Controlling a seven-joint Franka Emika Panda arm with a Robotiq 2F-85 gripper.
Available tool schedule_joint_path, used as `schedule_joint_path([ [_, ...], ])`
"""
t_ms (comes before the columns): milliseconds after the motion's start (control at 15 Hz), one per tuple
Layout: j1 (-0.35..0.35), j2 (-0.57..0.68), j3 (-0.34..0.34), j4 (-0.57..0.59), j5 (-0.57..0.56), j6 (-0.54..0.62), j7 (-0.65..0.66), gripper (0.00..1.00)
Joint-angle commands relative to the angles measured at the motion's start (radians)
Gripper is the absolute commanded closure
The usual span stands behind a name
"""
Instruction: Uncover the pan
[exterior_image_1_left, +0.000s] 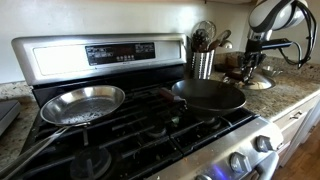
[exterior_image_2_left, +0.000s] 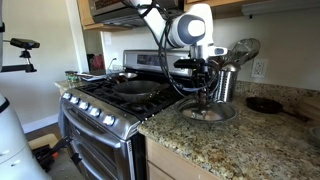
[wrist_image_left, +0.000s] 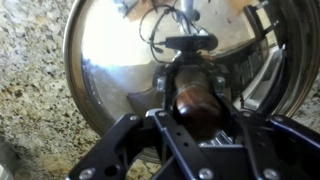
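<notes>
Your pincer (exterior_image_2_left: 205, 97) hangs over the lid (exterior_image_2_left: 210, 113), off the stove (exterior_image_2_left: 100, 112).

Your pincer's fingers sit either side of the lid's knob (wrist_image_left: 190, 100) in the wrist view, gripping it. The lid hangs from your pincer just above the counter (exterior_image_2_left: 235, 145) beside the stove. The pan (exterior_image_1_left: 208, 95) sits uncovered on the stove, on the burner nearest that counter, its black inside bare. A silver pan (exterior_image_1_left: 82, 103) rests on the stove's far burner, well apart from the pan. A utensil holder (exterior_image_1_left: 202, 62) stands at the stove's back corner, between the pan and your pincer, close behind the lid.
</notes>
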Motion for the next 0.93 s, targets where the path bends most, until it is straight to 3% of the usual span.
schedule_joint_path([
  [0,0.004,0.063,-0.002,0.045,-0.009,0.039,0.04,0.8],
  [333,0.005,0.099,-0.006,0.061,-0.013,0.051,0.034,0.8],
  [867,0.002,0.053,-0.035,-0.005,-0.031,0.053,0.028,0.8],
])
